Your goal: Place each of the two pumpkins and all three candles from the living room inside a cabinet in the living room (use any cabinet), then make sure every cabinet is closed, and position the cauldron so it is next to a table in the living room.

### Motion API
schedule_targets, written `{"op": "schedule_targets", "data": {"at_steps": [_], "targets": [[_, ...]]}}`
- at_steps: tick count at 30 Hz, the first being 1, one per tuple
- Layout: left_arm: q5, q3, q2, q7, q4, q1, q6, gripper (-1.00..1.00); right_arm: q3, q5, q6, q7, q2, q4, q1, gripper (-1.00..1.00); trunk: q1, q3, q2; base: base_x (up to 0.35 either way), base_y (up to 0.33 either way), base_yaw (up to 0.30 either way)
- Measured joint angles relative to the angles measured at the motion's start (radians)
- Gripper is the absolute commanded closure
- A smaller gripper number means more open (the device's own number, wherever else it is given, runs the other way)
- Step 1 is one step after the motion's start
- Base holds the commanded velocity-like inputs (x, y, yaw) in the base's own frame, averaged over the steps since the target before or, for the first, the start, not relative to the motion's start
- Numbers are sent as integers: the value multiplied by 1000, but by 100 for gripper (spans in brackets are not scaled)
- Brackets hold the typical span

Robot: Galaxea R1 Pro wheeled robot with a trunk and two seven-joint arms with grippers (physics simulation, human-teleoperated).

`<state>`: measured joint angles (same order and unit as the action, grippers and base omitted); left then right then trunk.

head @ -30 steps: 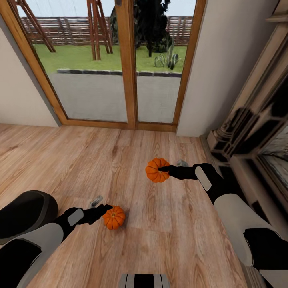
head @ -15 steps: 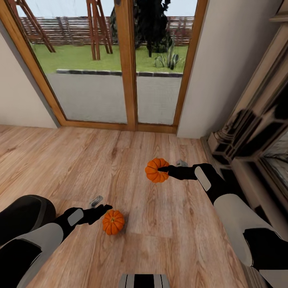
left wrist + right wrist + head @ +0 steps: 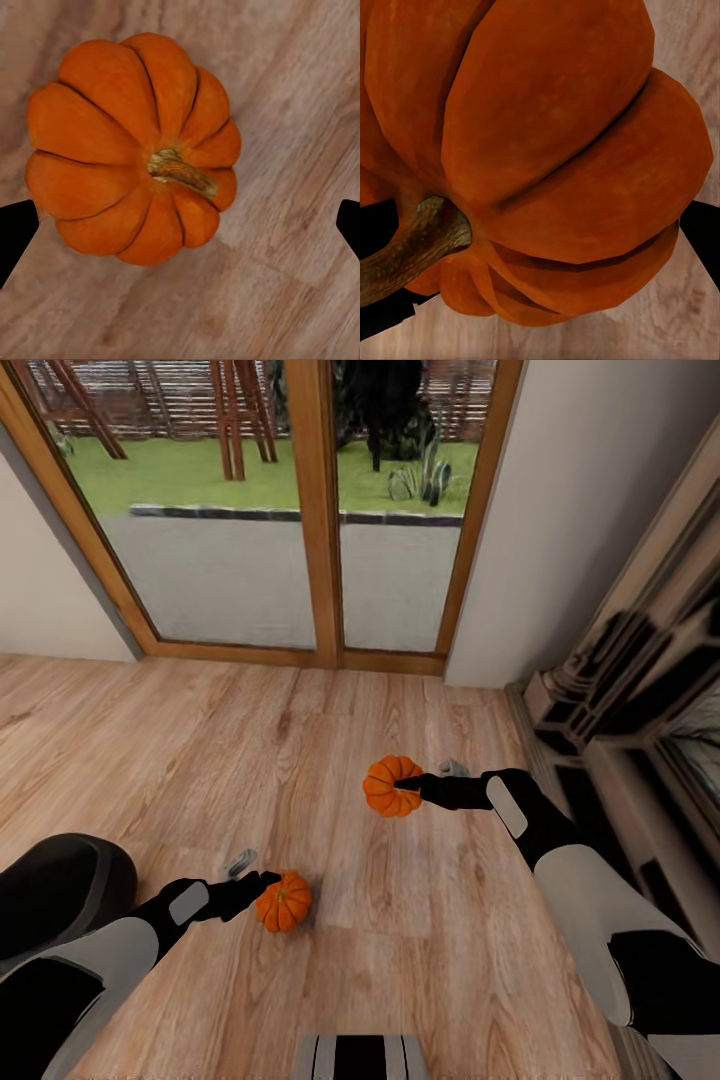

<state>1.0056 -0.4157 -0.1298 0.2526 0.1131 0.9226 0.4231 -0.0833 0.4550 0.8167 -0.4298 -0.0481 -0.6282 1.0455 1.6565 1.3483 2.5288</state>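
Note:
One orange ribbed pumpkin hangs above the wood floor, and my right gripper is shut on it; in the right wrist view this pumpkin sits between the black fingertips. A second pumpkin lies on the floor just past my left gripper. In the left wrist view that pumpkin is seen stem-up, with the fingertips spread wide and apart from it. A round black shape at lower left, possibly the cauldron, lies partly behind my left arm.
Glass doors in a wooden frame stand straight ahead, with plain walls on both sides. An ornate dark-and-beige fireplace surround runs along the right. Wood floor stretches between me and the doors.
The whole view has shifted a little, with the doors sliding upward in the picture. Both arms keep their pose. The pumpkin on the floor stays just off the left fingertips.

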Motion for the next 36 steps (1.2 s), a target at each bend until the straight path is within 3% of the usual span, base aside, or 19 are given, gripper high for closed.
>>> {"op": "schedule_targets", "data": {"at_steps": [16, 25, 36], "targets": [[-1, 0, 0, 0, 0, 0, -34, -100, 0, -3, 0, 1, 13, 2, 0, 100, 7, 62, 4, 0, 0, 0], [0, 0, 0, 2, 0, 0, -34, -100, 0, -1, 0, 1, 14, 1, 0, 100, 7, 62, 4, 0, 0, 0], [0, 0, 0, 1, 0, 0, -34, -100, 0, -1, 1, 3, 27, 1, 0, 100, 7, 62, 4, 174, -27, 0]]}}
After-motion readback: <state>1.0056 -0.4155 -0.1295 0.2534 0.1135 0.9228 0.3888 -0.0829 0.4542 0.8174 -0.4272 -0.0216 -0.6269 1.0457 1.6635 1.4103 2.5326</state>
